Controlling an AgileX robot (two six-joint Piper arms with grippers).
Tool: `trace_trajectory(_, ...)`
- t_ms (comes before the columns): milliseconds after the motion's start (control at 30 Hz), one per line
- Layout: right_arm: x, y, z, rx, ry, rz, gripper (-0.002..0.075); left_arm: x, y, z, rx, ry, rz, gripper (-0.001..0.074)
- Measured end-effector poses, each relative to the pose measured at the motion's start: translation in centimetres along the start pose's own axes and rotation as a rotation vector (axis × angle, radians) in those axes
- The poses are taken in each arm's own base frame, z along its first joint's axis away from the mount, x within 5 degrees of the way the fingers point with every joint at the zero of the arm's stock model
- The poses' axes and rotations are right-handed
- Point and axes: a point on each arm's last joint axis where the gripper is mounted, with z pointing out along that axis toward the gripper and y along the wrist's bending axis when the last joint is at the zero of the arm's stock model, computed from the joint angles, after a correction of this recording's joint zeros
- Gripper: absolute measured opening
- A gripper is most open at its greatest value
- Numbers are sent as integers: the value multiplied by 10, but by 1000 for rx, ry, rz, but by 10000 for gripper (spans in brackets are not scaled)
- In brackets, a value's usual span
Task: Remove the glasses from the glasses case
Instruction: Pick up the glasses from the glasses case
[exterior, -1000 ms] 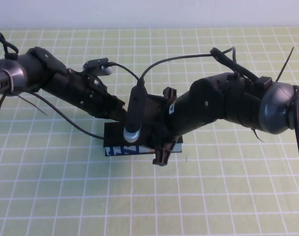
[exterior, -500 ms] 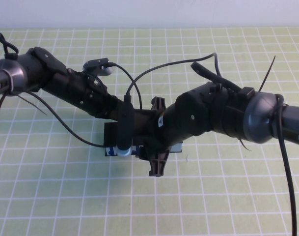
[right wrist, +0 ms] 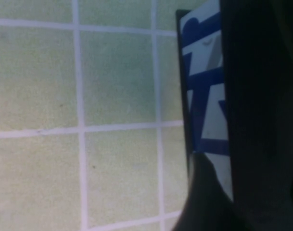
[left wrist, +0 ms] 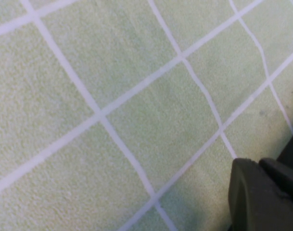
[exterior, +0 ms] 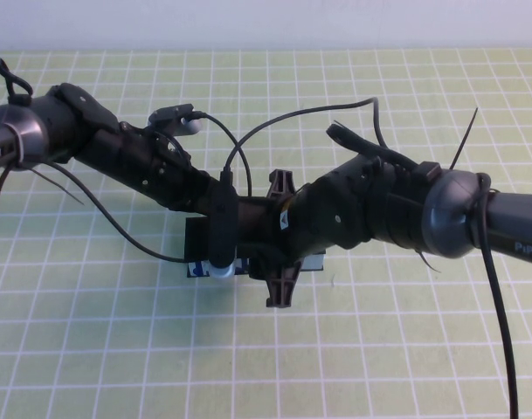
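The glasses case (exterior: 196,237) lies mid-table, a black-topped box with a light blue printed side, mostly covered by both arms. Its blue side also shows in the right wrist view (right wrist: 204,86). The lid looks flat. The glasses are hidden. My right gripper (exterior: 281,240) hovers over the case, open, with one finger behind the case and one finger (right wrist: 204,202) in front, beside the blue side. My left gripper (exterior: 211,194) is at the case's back left edge, hidden under the right arm. The left wrist view shows two dark fingertips close together over the mat.
A green mat with a white grid (exterior: 117,349) covers the table. The arms' black cables (exterior: 266,131) loop above the case. A pale wall runs along the far edge.
My right arm has slid left along the case, its fingers still spread across it. The left arm and the case have not moved.
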Motion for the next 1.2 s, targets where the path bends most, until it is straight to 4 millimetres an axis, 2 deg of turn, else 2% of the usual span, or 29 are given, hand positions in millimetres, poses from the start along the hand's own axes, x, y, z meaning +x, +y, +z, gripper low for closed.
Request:
trace_trajectory(367, 4, 2, 14, 13, 22, -55, 333, 0, 0, 0, 0, 0, 0, -4)
trace_trajectory(600, 4, -1, 13, 34, 19, -80, 216, 0, 0, 0, 0, 0, 0, -4)
trace_trajectory(833, 4, -1, 13, 40, 26, -102, 144, 0, 0, 0, 0, 0, 0, -4)
trace_trajectory(967, 4, -1, 13, 42, 28, -111, 76, -1, 0, 0, -4, -4, 1, -4)
trace_trajectory(1200, 4, -1, 13, 45, 31, -80, 67, -1, 0, 0, -6, -7, 1, -4)
